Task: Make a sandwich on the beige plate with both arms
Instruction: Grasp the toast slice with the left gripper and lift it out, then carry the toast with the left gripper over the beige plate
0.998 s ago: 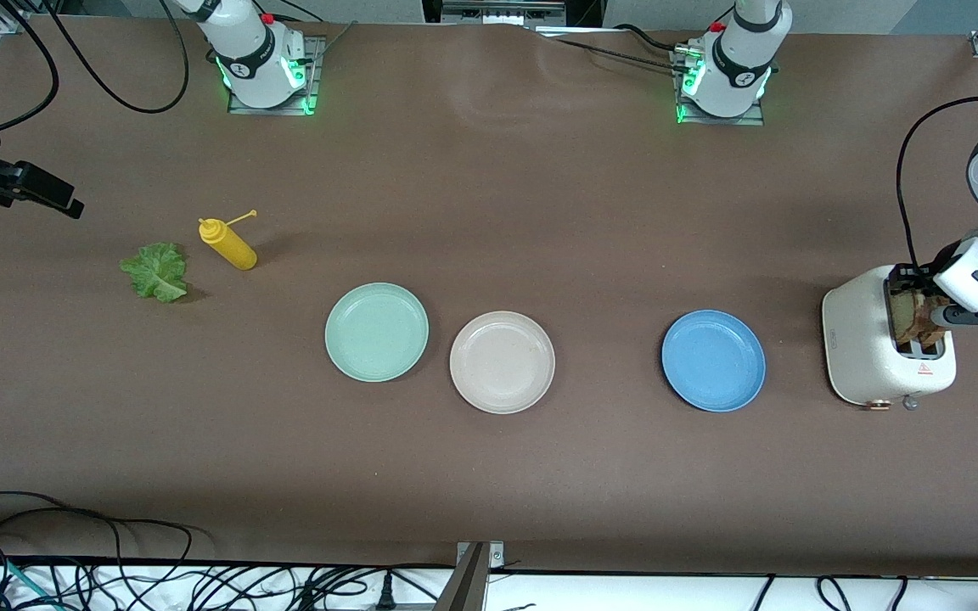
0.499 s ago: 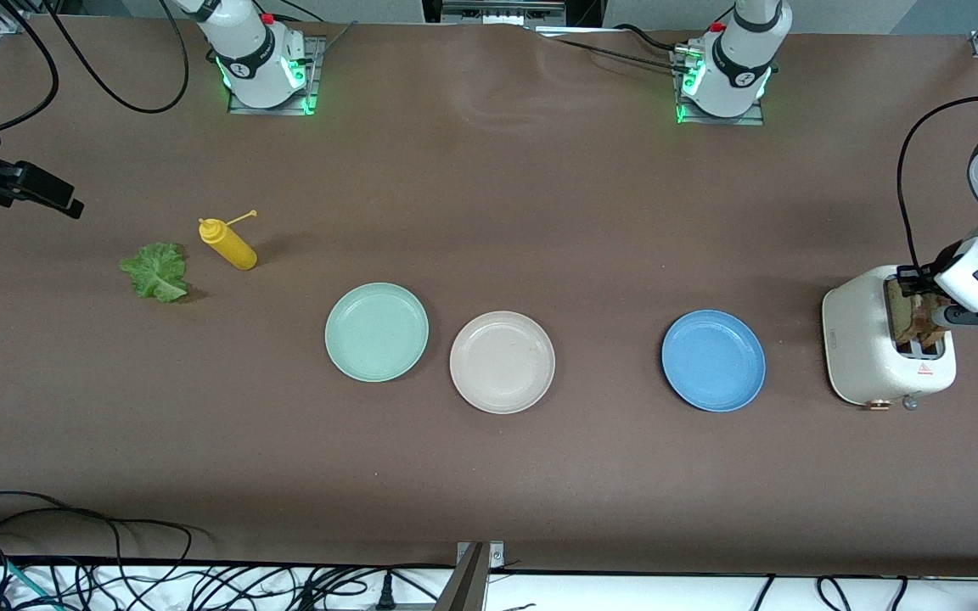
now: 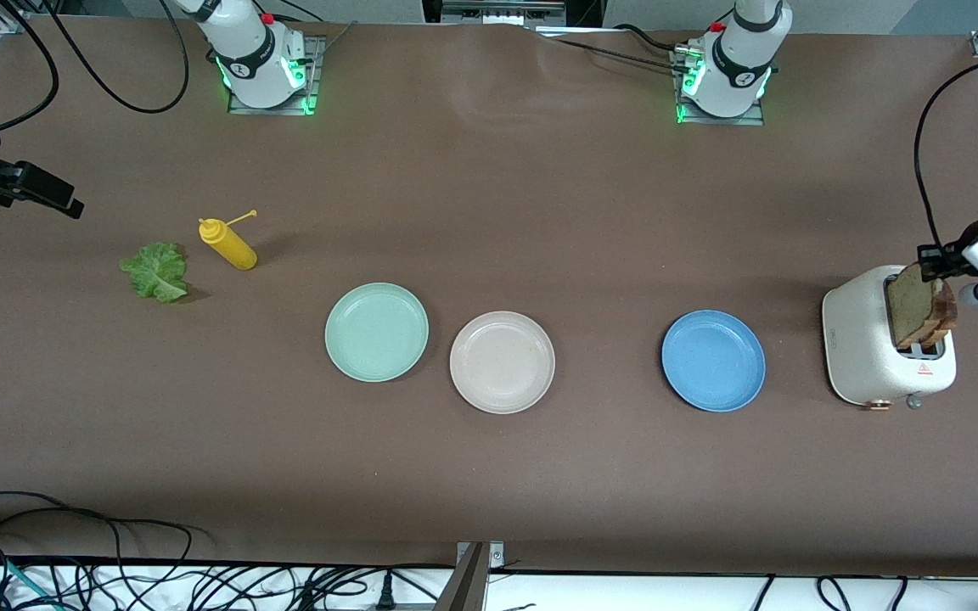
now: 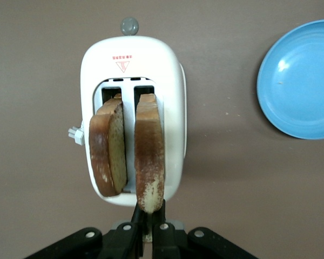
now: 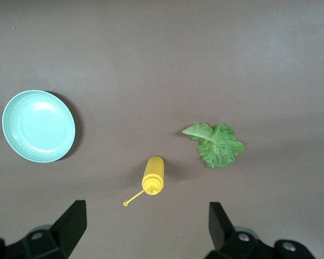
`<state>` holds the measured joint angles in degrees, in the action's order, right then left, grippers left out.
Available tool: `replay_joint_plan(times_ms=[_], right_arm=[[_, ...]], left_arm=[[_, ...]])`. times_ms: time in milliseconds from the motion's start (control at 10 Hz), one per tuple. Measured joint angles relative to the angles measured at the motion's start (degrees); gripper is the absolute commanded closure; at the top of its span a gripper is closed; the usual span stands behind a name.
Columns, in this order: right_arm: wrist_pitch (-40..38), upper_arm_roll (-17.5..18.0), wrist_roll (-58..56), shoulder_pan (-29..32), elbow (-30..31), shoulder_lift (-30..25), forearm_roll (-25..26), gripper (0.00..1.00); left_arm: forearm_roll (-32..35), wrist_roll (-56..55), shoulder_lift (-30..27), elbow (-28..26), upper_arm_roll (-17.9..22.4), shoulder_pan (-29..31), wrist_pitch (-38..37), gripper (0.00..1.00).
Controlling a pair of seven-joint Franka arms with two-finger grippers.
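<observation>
My left gripper [image 3: 930,265] is shut on the top edge of a brown bread slice [image 3: 907,307] and holds it partly raised out of the white toaster [image 3: 861,348]. In the left wrist view the gripper [image 4: 149,217] pinches this slice [image 4: 150,156]. A second slice [image 4: 108,151] stands in the other slot. The beige plate [image 3: 502,362] is bare at the table's middle. The lettuce leaf [image 3: 155,271] lies near the right arm's end and shows in the right wrist view [image 5: 216,144]. My right gripper [image 3: 35,188] hangs open and empty above that end, and its own view shows it [image 5: 147,211].
A yellow squeeze bottle [image 3: 230,246] lies beside the lettuce. A mint-green plate [image 3: 376,332] sits beside the beige plate toward the right arm's end. A blue plate [image 3: 713,361] sits between the beige plate and the toaster. Cables run along the table's front edge.
My left gripper has risen and drawn the gripped bread slice up out of the toaster slot. The right arm has not moved.
</observation>
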<state>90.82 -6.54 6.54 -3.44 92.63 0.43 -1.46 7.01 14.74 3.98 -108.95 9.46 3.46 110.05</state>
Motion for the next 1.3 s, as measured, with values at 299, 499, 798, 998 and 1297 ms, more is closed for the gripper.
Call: replay_joint_plan(times_ms=[299,499,798,998,1297], right_arm=[[0.0,0.01,0.0,-0.01,0.0,0.0,0.0,0.0],[0.0,0.01,0.0,-0.01,0.0,0.04,0.0,0.0],[0.0,0.01,-0.01,-0.01,0.0,0.1,0.0,0.0],[0.0,0.01,-0.01,-0.01,0.0,0.24,0.0,0.0],[0.01,0.01,-0.01,-0.02,-0.01,0.38,0.0,0.0]], left_arm=[[-1.95,-0.14,-3.11,2.23,-3.0,-0.69,-5.47,1.0],[-8.43,-0.6,-2.8,2.47,-5.79,-1.09,-5.87,1.0],[-22.92,-3.94,1.53,2.24,-9.34,-2.31,-6.05,1.0],[-34.53,-5.14,6.32,2.34,-10.17,-5.72,-5.16,1.0],[-49.79,-5.38,14.41,5.61,-10.93,-11.5,-2.27,1.0]])
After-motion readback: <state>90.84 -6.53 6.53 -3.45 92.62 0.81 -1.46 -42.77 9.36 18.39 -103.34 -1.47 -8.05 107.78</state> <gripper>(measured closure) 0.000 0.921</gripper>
